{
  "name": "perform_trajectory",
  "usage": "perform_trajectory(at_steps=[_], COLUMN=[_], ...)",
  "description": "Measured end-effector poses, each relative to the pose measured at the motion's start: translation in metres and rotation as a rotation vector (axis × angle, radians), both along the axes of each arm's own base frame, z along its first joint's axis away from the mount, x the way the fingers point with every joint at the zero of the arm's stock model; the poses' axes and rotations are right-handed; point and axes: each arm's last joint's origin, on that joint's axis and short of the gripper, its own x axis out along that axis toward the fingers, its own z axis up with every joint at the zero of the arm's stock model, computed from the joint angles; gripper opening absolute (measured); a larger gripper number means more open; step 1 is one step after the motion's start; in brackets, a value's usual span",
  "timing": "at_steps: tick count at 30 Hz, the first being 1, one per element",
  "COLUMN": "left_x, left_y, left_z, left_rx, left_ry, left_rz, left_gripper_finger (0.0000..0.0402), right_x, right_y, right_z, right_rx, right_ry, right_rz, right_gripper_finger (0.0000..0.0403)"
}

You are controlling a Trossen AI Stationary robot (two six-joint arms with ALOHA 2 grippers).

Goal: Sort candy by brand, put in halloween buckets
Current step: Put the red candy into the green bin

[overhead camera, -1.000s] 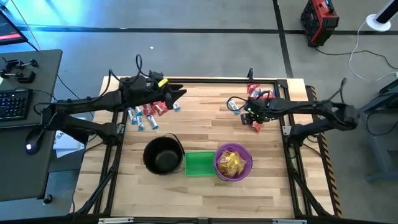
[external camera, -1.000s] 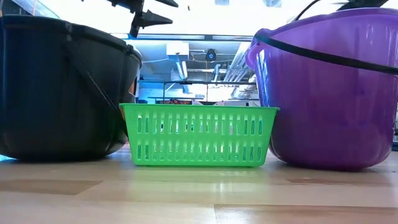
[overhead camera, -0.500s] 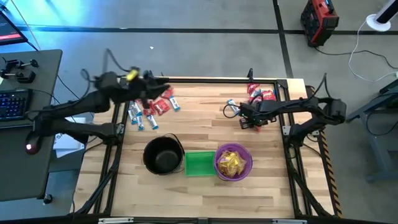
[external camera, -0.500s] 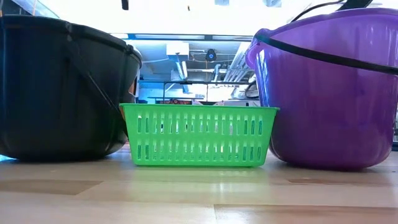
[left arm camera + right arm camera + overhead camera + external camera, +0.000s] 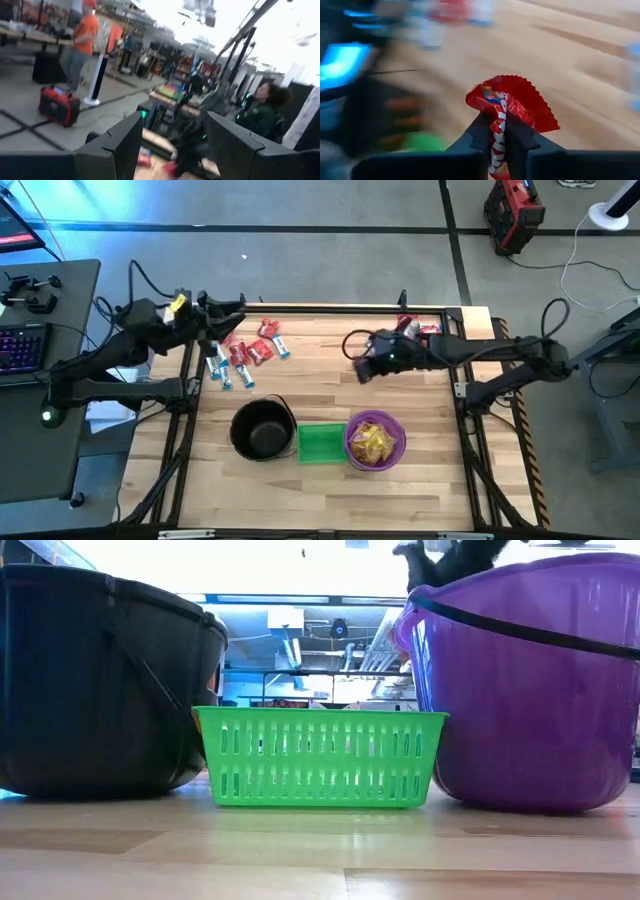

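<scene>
With our right hand [image 5: 498, 131] pinching the crinkled red-wrapped candy [image 5: 512, 104], we should carry it level above the square green slotted basket [image 5: 320, 443] before releasing.

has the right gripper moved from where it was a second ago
Yes. In the high view the right gripper, shut on a red candy, has shifted left, away from the table's right edge and toward the middle.

three buckets [image 5: 320, 442], two arms [image 5: 500, 358]

A red candy [image 5: 512, 107] with a crimped edge; 3 buckets: black pail [image 5: 261, 429], bright green slatted basket [image 5: 320, 443], purple bucket [image 5: 352, 448] holding yellow wrappers [image 5: 374, 440].
</scene>
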Motion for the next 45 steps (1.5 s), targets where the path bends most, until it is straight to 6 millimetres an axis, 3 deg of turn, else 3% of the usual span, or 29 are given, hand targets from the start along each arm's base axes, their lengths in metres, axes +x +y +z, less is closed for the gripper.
perform_trajectory(at_steps=[3, 6, 12, 18, 24, 28, 33, 39, 45], left_x=[0.003, 0.005, 0.006, 0.006, 0.006, 0.006, 0.006, 0.006, 0.009], left_y=[0.001, 0.002, 0.002, 0.002, 0.002, 0.002, 0.002, 0.002, 0.003], left_z=[-0.005, -0.008, -0.011, -0.011, -0.011, -0.012, -0.013, -0.013, -0.026], left_rx=[-0.016, -0.024, -0.031, -0.032, -0.032, -0.037, -0.054, -0.054, -0.202], left_ry=[0.052, 0.08, 0.103, 0.102, 0.104, 0.118, 0.115, 0.115, 0.205], left_rz=[0.001, 0.001, 0.0, 0.0, 0.0, -0.001, -0.002, -0.002, 0.004], left_gripper_finger=[0.0204, 0.0204, 0.0204, 0.0204, 0.0204, 0.0204, 0.0204, 0.0204, 0.0204], right_x=[0.02, 0.037, 0.068, 0.094, 0.109, 0.111, 0.115, 0.108, 0.089], right_y=[0.024, 0.049, 0.09, 0.108, 0.112, 0.113, 0.111, 0.082, 0.045], right_z=[0.02, 0.021, -0.019, -0.05, -0.05, -0.052, -0.036, 0.004, 0.005], right_rx=[0.022, 0.024, 0.051, 0.096, 0.122, 0.104, 0.034, -0.092, -0.129], right_ry=[-0.157, -0.2, -0.067, 0.023, 0.052, 0.119, 0.095, 0.225, 0.432], right_rz=[0.182, 0.308, 0.44, 0.51, 0.548, 0.586, 0.636, 0.587, 0.494], right_gripper_finger=[0.0008, 0.0015, 0.0042, 0.0047, 0.0072, 0.0129, 0.0204, 0.0231, 0.0232])
